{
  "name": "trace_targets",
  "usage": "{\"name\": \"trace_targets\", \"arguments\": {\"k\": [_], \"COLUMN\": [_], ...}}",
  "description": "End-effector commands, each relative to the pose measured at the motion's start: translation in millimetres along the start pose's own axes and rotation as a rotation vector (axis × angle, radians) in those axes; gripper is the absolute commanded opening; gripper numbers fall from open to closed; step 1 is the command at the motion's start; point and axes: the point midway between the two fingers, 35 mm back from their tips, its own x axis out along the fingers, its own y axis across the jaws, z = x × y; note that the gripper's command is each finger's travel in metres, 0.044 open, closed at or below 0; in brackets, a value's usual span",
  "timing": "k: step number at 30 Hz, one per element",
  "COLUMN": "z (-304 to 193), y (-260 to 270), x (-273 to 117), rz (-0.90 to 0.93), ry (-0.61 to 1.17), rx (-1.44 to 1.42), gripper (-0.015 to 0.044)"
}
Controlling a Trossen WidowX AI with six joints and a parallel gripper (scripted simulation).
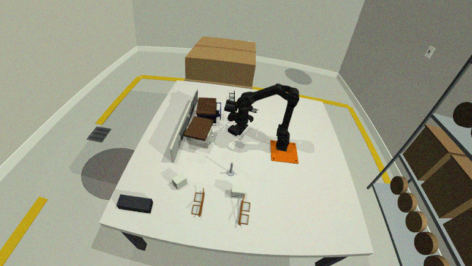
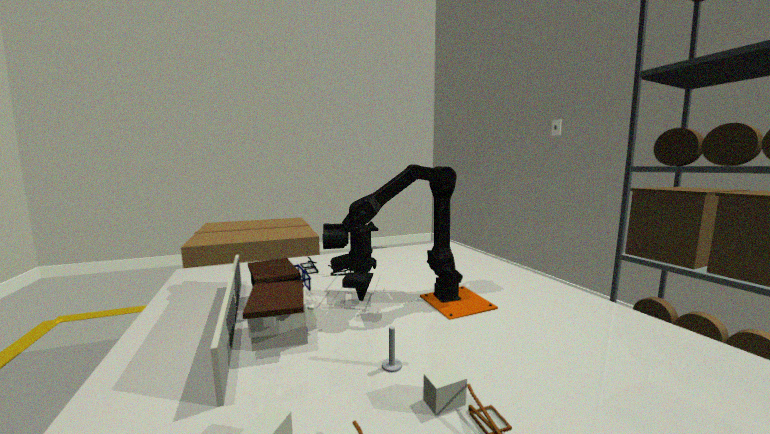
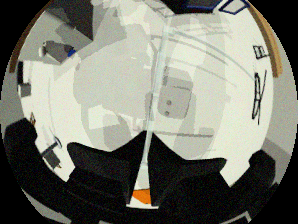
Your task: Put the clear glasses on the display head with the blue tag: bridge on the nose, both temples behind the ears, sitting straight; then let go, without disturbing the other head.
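My gripper [image 1: 235,132] [image 2: 362,297] [image 3: 147,133] is shut on the clear glasses [image 3: 160,75], held above the table. In the wrist view a pale see-through bar of them runs up from between the fingertips; in the top and exterior views they are faint lines below the fingers. The near display head [image 1: 199,128] [image 2: 275,299], pale with a brown top, stands left of the gripper with no glasses visible on it. The far head [image 1: 206,106] [image 2: 272,269], dark with a brown top, wears blue glasses [image 1: 220,112]. A small blue patch, possibly the tag, shows at upper left in the wrist view.
An upright panel [image 1: 174,148] [image 2: 218,366] stands behind the heads. Black glasses lie beyond the gripper. A grey post [image 1: 231,167] [image 2: 392,347], pale blocks, two brown glasses and a dark box [image 1: 135,203] stand or lie toward the front. A cardboard box [image 1: 219,67] is at the far edge.
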Motion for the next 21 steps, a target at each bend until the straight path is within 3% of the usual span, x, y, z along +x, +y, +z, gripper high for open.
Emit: {"name": "trace_targets", "arguments": {"k": [1, 6, 10, 21], "z": [-1.5, -2.2, -0.8, -0.9], "y": [0.2, 0.0, -0.3, -0.9], "x": [4.6, 7.8, 4.4, 3.9], "rz": [0.003, 0.003, 0.000, 0.000], "ry": [0.004, 0.004, 0.000, 0.000], "rx": [0.006, 0.006, 0.000, 0.000], "gripper": [0.0000, 0.0000, 0.0105, 0.0107]}}
